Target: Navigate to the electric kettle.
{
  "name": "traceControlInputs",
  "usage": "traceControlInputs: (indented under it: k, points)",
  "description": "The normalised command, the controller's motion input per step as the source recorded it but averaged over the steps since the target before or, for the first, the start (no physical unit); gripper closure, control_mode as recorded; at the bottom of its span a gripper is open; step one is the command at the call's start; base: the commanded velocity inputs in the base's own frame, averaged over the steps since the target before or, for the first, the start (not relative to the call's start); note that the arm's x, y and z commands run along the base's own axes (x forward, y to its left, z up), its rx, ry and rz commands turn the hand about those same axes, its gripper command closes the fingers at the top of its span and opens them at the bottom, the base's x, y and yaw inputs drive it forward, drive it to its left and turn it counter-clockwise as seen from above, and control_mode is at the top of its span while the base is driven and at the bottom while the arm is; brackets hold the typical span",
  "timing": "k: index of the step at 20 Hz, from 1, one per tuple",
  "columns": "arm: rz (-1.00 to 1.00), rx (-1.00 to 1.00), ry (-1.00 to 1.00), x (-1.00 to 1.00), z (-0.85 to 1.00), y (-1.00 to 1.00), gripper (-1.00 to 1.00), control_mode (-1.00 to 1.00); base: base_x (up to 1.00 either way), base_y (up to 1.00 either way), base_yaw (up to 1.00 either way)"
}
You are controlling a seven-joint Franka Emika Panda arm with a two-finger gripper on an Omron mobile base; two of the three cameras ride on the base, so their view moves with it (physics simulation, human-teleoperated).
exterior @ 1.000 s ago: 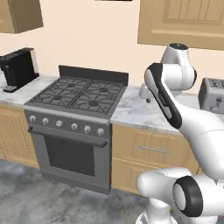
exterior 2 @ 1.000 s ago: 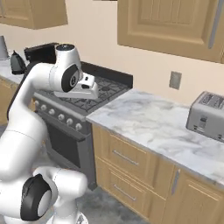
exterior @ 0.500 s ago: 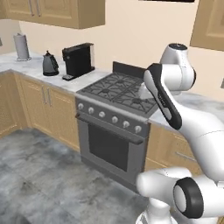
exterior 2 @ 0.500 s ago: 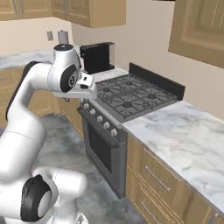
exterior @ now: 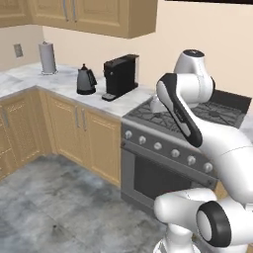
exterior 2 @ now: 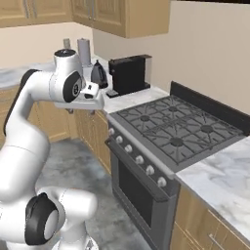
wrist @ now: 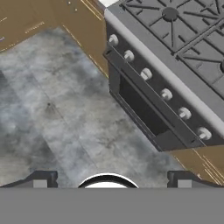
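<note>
On the marble counter (exterior: 29, 79), left of the stove, the electric kettle (exterior: 86, 80) stands upright on its round black base, just beside the boxy black coffee machine (exterior: 120, 76), which sits at the counter's right end against the stove's edge. Farther left along the same counter, nearer the corner by the wall, a plain grey cylinder roll (exterior: 48, 58) stands well apart from the kettle. From the right base view the kettle (exterior 2: 99, 75) is partly hidden behind the arm's hand, with the coffee machine (exterior 2: 129, 73) beside it and the gas stove (exterior 2: 171, 131) running toward the lower right. Wooden cabinets (exterior: 84, 133) sit below the counter (more hang above it). The gripper (wrist: 109, 180) points down over the grey stone floor (wrist: 57, 113) in front of the oven door (wrist: 144, 116); its two dark fingertips (wrist: 41, 179) are set wide apart, holding nothing.
</note>
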Motion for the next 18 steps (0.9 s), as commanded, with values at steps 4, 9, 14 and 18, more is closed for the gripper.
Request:
traceControlInputs:
  k: [4, 9, 14, 18]
  points:
    - [0.00, 0.00, 0.00, 0.00, 0.00, 0.00, -1.00, 1.00, 1.00, 1.00, -0.08]
    - [0.00, 0.00, 0.00, 0.00, 0.00, 0.00, -1.00, 1.00, 1.00, 1.00, -0.25]
    - [0.00, 0.00, 0.00, 0.00, 0.00, 0.00, -1.00, 1.00, 1.00, 1.00, -0.35]
    - [0.00, 0.00, 0.00, 0.00, 0.00, 0.00, -1.00, 1.00, 1.00, 1.00, -0.41]
